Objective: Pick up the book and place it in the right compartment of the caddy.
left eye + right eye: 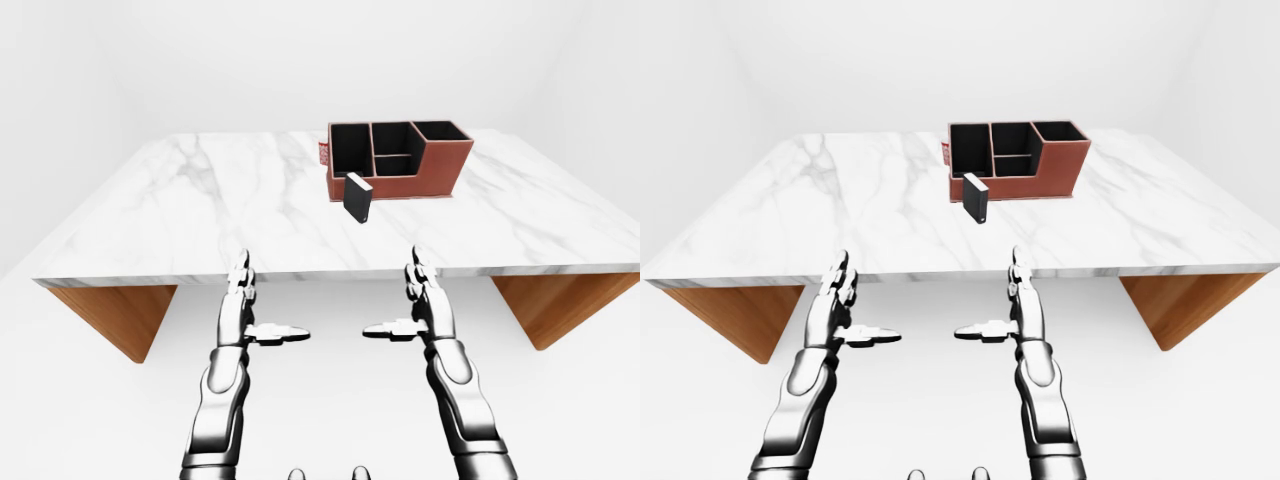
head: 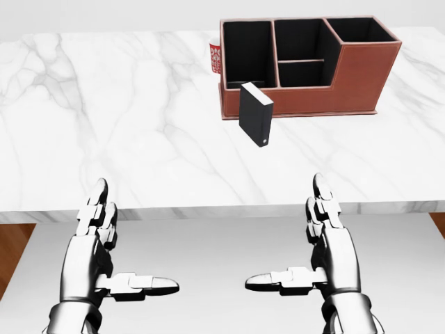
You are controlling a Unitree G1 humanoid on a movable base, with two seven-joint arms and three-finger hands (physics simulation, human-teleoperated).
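Nearest, in the head view, both hands hang short of the table edge, touching nothing. The left hand [image 2: 104, 257] sits at about 7 o'clock, fingers spread upward and thumb pointing inward; the right hand [image 2: 316, 254] mirrors it at about 5 o'clock, equally open and empty.

Beyond them lies the marble table [image 2: 104, 125]. The book [image 2: 254, 114], a dark slab standing upright on its end, sits just right of centre, toward 1 o'clock, just beside the caddy's near wall; whether they touch cannot be told.

Farther on, at 1 to 2 o'clock, the caddy [image 2: 361, 76] stands with all its dark compartments apparently empty, including the right one at the top right.

As a judgement, nothing of the task is done: the book is ungrasped, so reaching, gripping, lifting and placing all remain.

A small red and white thing [image 2: 215, 58] peeks out past the caddy's left end; its pattern is too small to read. No other writing shows.
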